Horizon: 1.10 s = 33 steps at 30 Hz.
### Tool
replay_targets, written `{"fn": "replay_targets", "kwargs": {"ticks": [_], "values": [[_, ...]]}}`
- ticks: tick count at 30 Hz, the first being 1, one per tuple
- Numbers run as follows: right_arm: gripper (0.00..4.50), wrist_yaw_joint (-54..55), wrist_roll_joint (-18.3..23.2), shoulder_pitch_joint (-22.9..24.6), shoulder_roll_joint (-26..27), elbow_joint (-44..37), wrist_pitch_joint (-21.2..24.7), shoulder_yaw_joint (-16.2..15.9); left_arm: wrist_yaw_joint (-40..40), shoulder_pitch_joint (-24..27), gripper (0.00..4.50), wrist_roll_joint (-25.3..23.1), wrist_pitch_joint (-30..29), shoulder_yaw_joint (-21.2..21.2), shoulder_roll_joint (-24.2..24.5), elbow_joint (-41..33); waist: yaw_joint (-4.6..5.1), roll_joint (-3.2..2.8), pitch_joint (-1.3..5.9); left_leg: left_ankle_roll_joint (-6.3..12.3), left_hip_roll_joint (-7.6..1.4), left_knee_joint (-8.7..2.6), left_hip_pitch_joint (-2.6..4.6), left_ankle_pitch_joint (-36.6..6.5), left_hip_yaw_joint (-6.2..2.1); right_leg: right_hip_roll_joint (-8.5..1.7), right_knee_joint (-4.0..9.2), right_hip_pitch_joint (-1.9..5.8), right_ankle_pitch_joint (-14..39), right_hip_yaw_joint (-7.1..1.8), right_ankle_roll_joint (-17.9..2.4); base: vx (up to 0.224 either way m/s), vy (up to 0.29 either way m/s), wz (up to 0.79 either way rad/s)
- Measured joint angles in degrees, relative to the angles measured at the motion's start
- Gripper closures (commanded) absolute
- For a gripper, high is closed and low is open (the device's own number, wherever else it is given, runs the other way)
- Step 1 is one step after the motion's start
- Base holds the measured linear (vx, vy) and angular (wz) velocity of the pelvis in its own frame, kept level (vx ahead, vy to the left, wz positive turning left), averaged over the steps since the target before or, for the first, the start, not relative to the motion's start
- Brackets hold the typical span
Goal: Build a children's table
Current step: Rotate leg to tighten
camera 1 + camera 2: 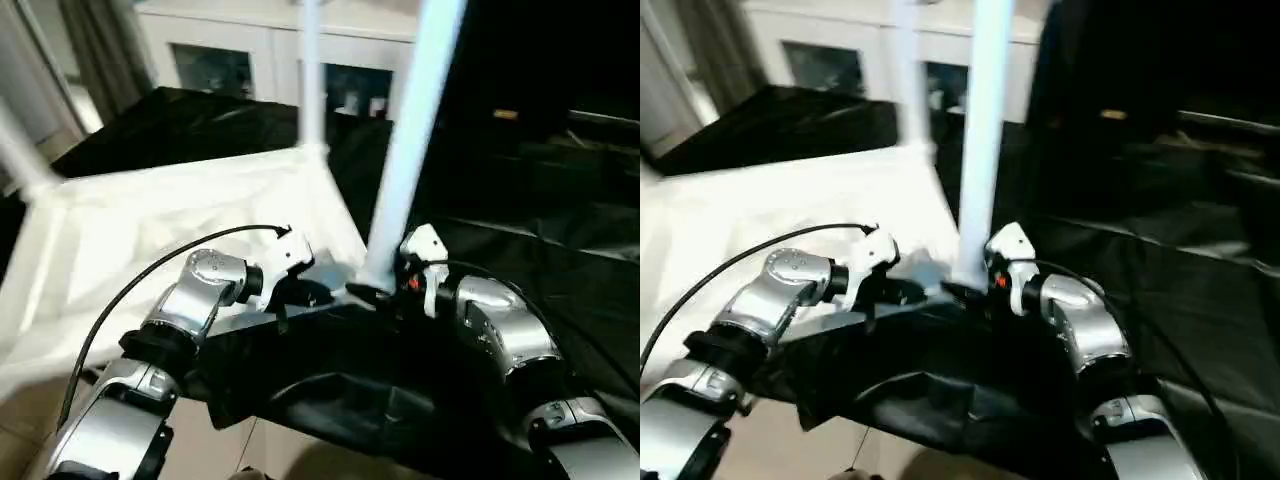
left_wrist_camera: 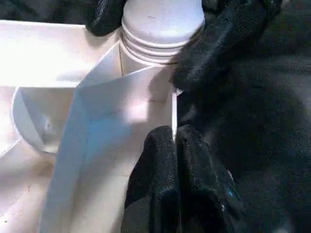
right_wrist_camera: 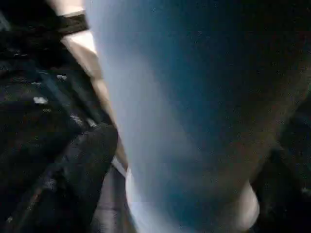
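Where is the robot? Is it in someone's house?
Probably an ordinary room indoors, maybe a home, though I can't be sure. There's a white cabinet with glass doors at the back, curtains beside it, and black sheeting spread under the upside-down children's table.

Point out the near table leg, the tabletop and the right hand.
Near leg (image 1: 408,150), left eye view: mid shaft.
Tabletop (image 1: 150,215), left eye view: bare underside.
Right hand (image 1: 385,290), left eye view: at the leg's base.

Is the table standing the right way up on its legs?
No, the table top lies upside down, and its legs stick up into the air.
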State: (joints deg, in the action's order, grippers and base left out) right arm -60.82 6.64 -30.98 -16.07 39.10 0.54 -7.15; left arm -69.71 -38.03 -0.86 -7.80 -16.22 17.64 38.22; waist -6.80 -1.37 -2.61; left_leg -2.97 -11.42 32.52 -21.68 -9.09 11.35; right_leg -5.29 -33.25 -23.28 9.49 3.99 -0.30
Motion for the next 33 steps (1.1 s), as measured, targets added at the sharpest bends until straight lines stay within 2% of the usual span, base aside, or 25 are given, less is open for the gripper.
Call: {"fn": "replay_targets", "kwargs": {"ticks": [2, 3, 7, 14, 16, 20, 25, 28, 33], "values": [[0.59, -2.45, 0.1, 0.25, -0.56, -0.5, -0.1, -0.25, -1.24, 0.52, 4.5, 0.11, -0.6, -0.26, 0.57, -1.33, 0.05, 0.0, 0.0, -0.01, 0.0, 0.11, -0.08, 0.0, 0.0, -0.01, -0.02, 0.0, -0.02, -0.02, -0.02, 0.0, 0.0, 0.0], [0.84, -3.52, 0.37, 0.57, -0.83, -1.03, -0.09, -0.46, -1.96, 0.83, 4.5, 0.27, -0.84, -0.51, 1.0, -2.06, 0.06, 0.0, 0.0, -0.01, 0.0, 0.11, -0.08, 0.0, 0.01, -0.01, -0.02, 0.01, -0.02, -0.04, -0.02, 0.0, 0.0, 0.0], [0.97, -6.14, 0.91, 1.47, -2.08, -2.37, 0.11, -1.69, -4.16, 1.88, 4.5, 1.14, -1.14, -0.83, 2.03, -3.13, 0.05, 0.02, -0.01, -0.03, -0.01, 0.16, -0.08, 0.02, 0.05, -0.02, -0.16, 0.02, -0.02, -0.08, -0.02, 0.0, 0.0, 0.0], [1.68, -7.02, 1.3, 1.85, -1.74, -2.43, 0.33, -1.52, -4.95, 2.6, 4.5, 1.23, -2.0, -0.67, 2.5, -4.2, 0.11, 0.08, -0.04, -0.04, -0.04, 0.17, -0.07, 0.02, 0.06, -0.03, -0.25, 0.02, -0.02, -0.07, -0.01, 0.0, 0.0, 0.0], [1.7, -6.53, 1.54, 2.25, -1.13, -2.91, 0.79, -1.27, -4.86, 2.75, 4.5, 1.24, -2.09, -0.62, 2.47, -4.46, 0.12, 0.08, -0.04, -0.04, -0.04, 0.17, -0.07, 0.02, 0.06, -0.02, -0.25, 0.02, -0.02, -0.07, -0.01, 0.0, 0.0, 0.0], [1.75, 0.21, 1.49, 3.41, 1.3, -2.92, 0.65, 0.04, -0.9, 3.03, 4.5, 1.12, -1.94, -0.14, 1.51, -4.2, 0.23, 0.11, -0.01, -0.04, -0.06, 0.19, -0.02, 0.03, 0.07, -0.02, -0.29, 0.03, -0.02, -0.09, -0.02, 0.0, 0.0, 0.0], [1.76, 21.63, -1.43, 2.08, 7.84, 0.78, 0.29, 4.2, 11.5, -0.13, 4.5, -1.51, -1.81, 1.3, -3.75, 1.92, 0.96, -0.05, -0.01, -0.09, 0.07, 0.13, 0.55, 0.02, 0.04, -0.08, -0.23, 0.44, 0.18, -0.17, 0.34, 0.0, 0.0, 0.0], [1.76, 32.36, -2.62, 1.26, 10.98, 2.05, 0.98, 6.16, 17.34, -1.05, 4.5, -2.36, -2.33, 1.99, -7.06, 4.12, 1.43, -0.65, 0.1, -0.08, 0.22, 0.03, 0.64, 0.02, -0.05, -0.09, 0.14, 0.66, 0.19, -0.2, 0.35, 0.0, 0.0, 0.0], [1.76, 37.66, -4.02, 0.13, 11.95, 3.18, 1.61, 6.72, 21.3, -1.95, 4.5, -3.15, -2.38, 2.29, -9.77, 6.25, 1.67, -0.94, 0.18, -0.05, 0.47, 0.0, 0.73, 0.01, -0.14, -0.18, 0.25, 0.89, 0.2, -0.34, 0.36, 0.0, 0.0, 0.0]]}}
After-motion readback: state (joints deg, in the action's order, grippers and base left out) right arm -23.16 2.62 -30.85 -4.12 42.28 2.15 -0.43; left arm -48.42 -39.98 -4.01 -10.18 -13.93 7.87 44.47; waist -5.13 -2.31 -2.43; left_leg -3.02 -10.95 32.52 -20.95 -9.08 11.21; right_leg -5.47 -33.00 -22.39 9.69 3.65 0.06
